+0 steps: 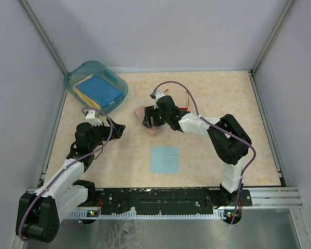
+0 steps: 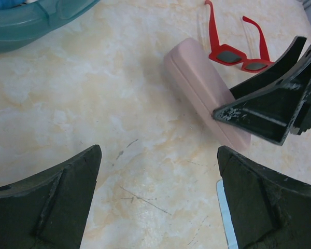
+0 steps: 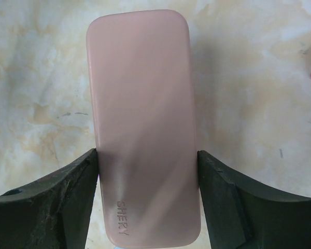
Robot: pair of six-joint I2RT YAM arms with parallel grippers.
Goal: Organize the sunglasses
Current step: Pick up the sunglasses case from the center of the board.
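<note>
Clamps the pink glasses case point(image 3: 142, 104) across its width with the right gripper point(image 3: 147, 166), one finger pressed to each long side (case closed, lifted off the marbled tabletop point(image 3: 36, 78)). Leaves the red sunglasses point(image 2: 238, 49) untouched just off that gripper's right side, temple arms unfolded, close beside the case. Hovers the left gripper point(image 2: 158, 153) above the tabletop, spread wide and holding nothing, with case and sunglasses ahead of its fingers.
</note>
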